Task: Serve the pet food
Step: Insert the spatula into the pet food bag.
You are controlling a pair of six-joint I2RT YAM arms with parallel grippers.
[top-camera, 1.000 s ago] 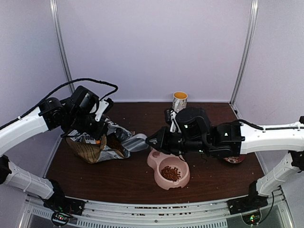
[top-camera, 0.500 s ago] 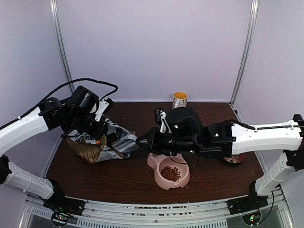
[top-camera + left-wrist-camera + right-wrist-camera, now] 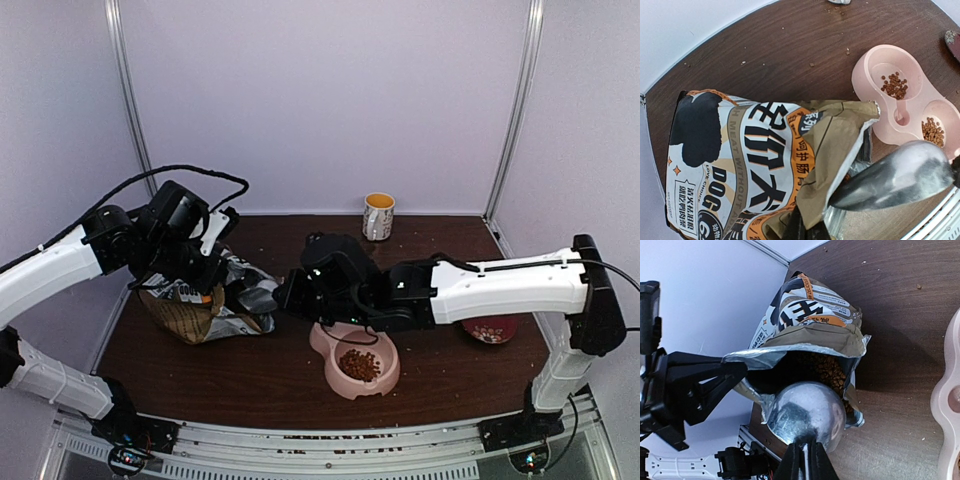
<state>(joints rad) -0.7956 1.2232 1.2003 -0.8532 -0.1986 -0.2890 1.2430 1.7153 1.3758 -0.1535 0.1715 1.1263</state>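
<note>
Kibble pellets, small, round and reddish-brown (image 3: 895,85), lie in both wells of the pink plastic double bowl (image 3: 867,70). More show through the open mouth of the brown printed paper bag with foil lining (image 3: 810,310). My left gripper (image 3: 802,222) is clamped on the bag's upper lip and holds the mouth open. My right gripper (image 3: 805,460) is closed tight on the handle of a rounded metal scoop (image 3: 807,412). The scoop's bowl sits at the lower edge of the mouth, convex back toward the wrist camera. From above, the bag's mouth faces the bowl, the two near but apart. On the dark brown wooden table (image 3: 250,375), bare wood runs along the near edge before both. A pale mug (image 3: 378,215) stands at the far edge. A dark red dish (image 3: 490,330) lies right of the bowl, partly under my right arm.
</note>
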